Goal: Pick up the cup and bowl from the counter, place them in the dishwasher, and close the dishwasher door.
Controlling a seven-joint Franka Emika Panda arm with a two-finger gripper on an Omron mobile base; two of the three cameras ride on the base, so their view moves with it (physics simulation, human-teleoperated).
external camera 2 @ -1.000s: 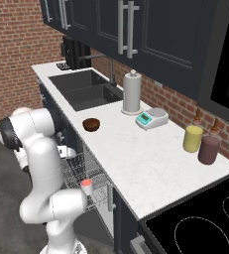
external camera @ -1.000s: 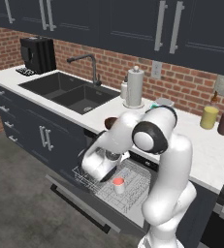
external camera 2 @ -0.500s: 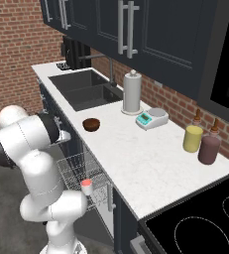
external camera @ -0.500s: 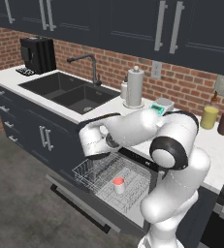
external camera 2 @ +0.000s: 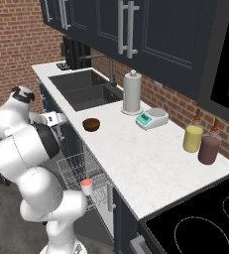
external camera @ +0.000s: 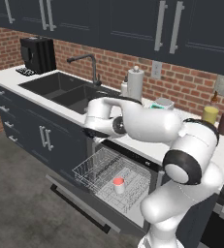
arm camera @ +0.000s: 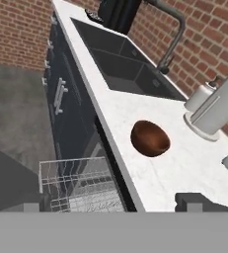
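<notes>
Brick kitchen, white worktop | my end effector has swung up, jaws released, empty | cup now in dishwasher rack below me | bowl just ahead: next pick.

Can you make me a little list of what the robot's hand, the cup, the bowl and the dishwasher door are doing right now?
hand: open, empty, hanging above the edge of the white speckled counter
small white cup with red-pink inside: standing upright in the white wire dishwasher rack
small round dark brown bowl: on the counter, near the sink
flat dark grey dishwasher door: dropped open
left to do: bowl, then door
</notes>
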